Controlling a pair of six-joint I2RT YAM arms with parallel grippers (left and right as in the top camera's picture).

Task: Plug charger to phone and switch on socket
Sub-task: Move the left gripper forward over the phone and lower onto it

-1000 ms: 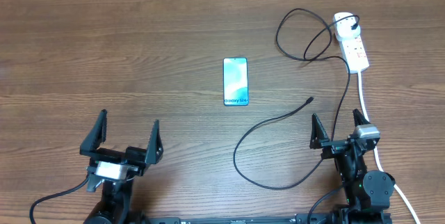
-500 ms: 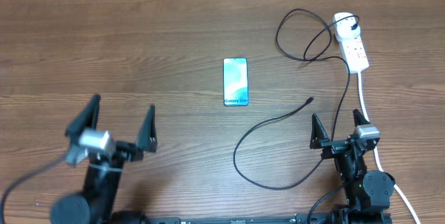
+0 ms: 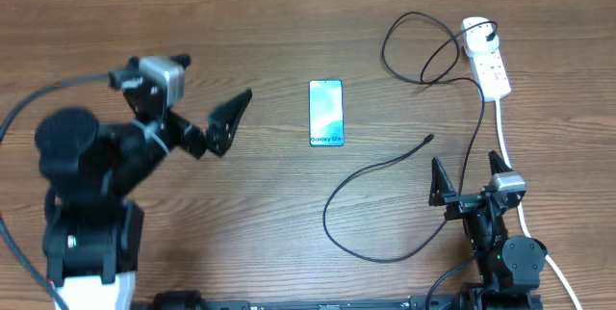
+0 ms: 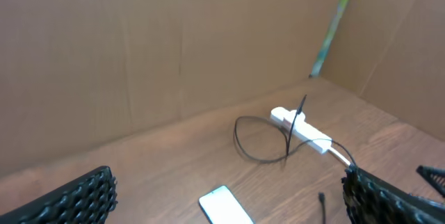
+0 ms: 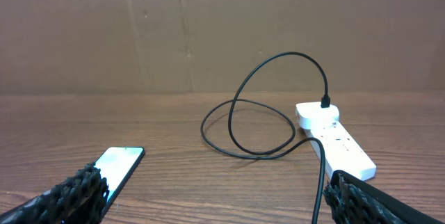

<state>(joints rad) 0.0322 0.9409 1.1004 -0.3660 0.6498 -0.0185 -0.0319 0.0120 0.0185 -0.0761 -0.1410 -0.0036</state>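
**One arm is up and aimed at the phone; the phone is not plugged in yet**

One second is enough for the left gripper (image 3: 207, 89) to leave the near edge of the table, where it sat half a second ago. It swings far up the left side and turns towards the middle of the table. Its claw is spread wide and holds nothing. In its wrist view the phone (image 4: 224, 206) now sits low between the two fingers, with the socket (image 4: 300, 128) beyond.

The right gripper (image 3: 467, 177) has not moved, and its fingers are also apart and empty.

The phone (image 3: 326, 113) lies flat, screen up, at mid-table. The charger (image 3: 371, 167) loops across the right half. Its connector tip (image 3: 428, 139) lies free on the wood, well apart from the phone, and its plug end (image 3: 491, 31) already sits in the socket (image 3: 486, 60) at the far right.

This looks like the opening reach, probably to steady the phone. The tip, near the right gripper, still needs picking up, and the switch is untouched.
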